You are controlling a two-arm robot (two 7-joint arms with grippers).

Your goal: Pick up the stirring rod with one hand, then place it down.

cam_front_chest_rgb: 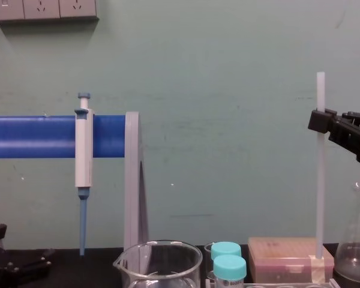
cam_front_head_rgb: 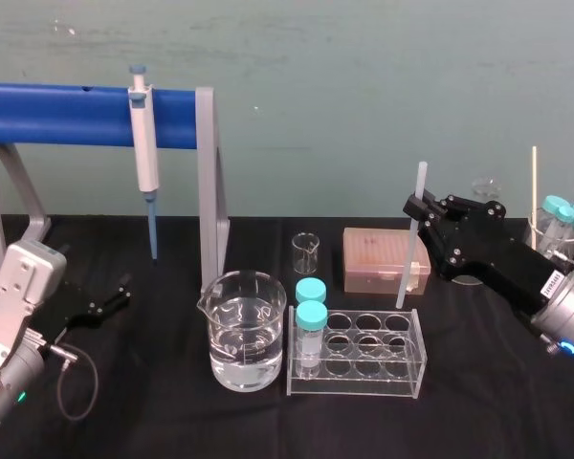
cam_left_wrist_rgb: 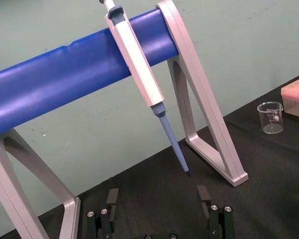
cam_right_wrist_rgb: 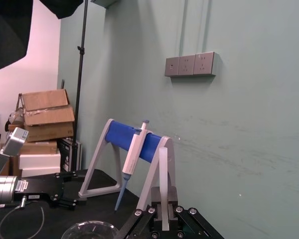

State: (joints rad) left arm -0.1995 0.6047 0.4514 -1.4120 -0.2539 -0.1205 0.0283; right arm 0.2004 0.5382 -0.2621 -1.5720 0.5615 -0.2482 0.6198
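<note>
The stirring rod (cam_front_head_rgb: 410,239), a thin translucent white stick, hangs nearly upright over the table's right half. My right gripper (cam_front_head_rgb: 420,211) is shut on it a short way below its top. Its lower end hovers by the back right corner of the test tube rack (cam_front_head_rgb: 356,356). From the chest, the stirring rod (cam_front_chest_rgb: 319,192) stands vertical in the right gripper (cam_front_chest_rgb: 320,120), its tip in front of the tan box. The right wrist camera has the stirring rod (cam_right_wrist_rgb: 164,184) clamped between the jaws. My left gripper (cam_front_head_rgb: 110,301) rests parked low at the left; seen from its wrist, the left gripper (cam_left_wrist_rgb: 157,196) is open.
A water-filled beaker (cam_front_head_rgb: 246,330) stands left of the rack, which holds two teal-capped tubes (cam_front_head_rgb: 311,316). Behind are a small beaker (cam_front_head_rgb: 306,251) and a tan tip box (cam_front_head_rgb: 385,258). A blue-barred stand (cam_front_head_rgb: 77,115) carries a pipette (cam_front_head_rgb: 145,153). Glassware (cam_front_head_rgb: 560,225) crowds the far right.
</note>
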